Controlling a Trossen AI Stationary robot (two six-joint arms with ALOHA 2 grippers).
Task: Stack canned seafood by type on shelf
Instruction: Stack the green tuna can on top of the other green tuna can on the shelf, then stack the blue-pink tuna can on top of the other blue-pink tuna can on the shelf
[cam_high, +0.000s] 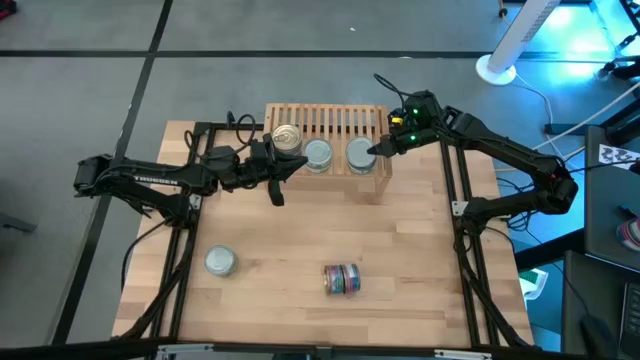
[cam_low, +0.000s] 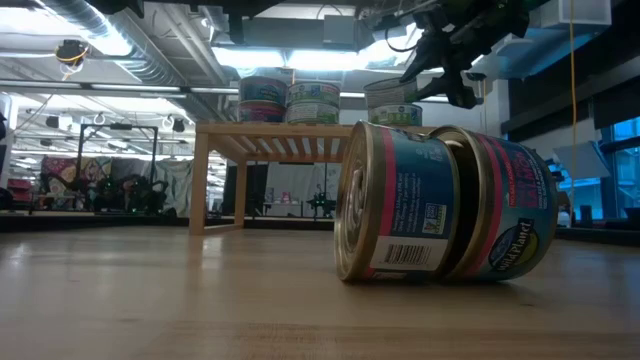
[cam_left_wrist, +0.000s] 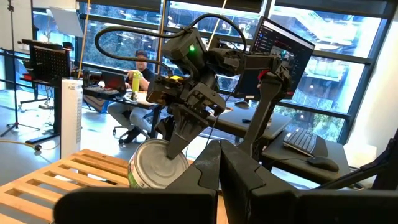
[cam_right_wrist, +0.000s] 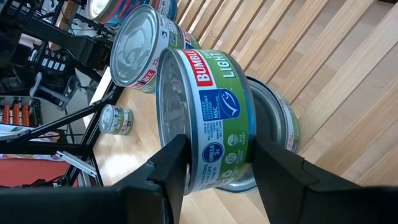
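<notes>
Two jaws of the right gripper (cam_right_wrist: 214, 165) clamp the green-labelled tin (cam_right_wrist: 205, 118) by its flat ends above another tin on the shelf (cam_high: 325, 120), so treat it as rigid, dense and slippery; the left gripper (cam_high: 275, 178) rests shut, empty.

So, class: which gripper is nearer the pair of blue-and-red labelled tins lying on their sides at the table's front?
Neither is close. The left gripper, shut, hangs before the wooden shelf, slightly nearer the side-lying tins. The right gripper grips a green-labelled tin up at the shelf.
</notes>
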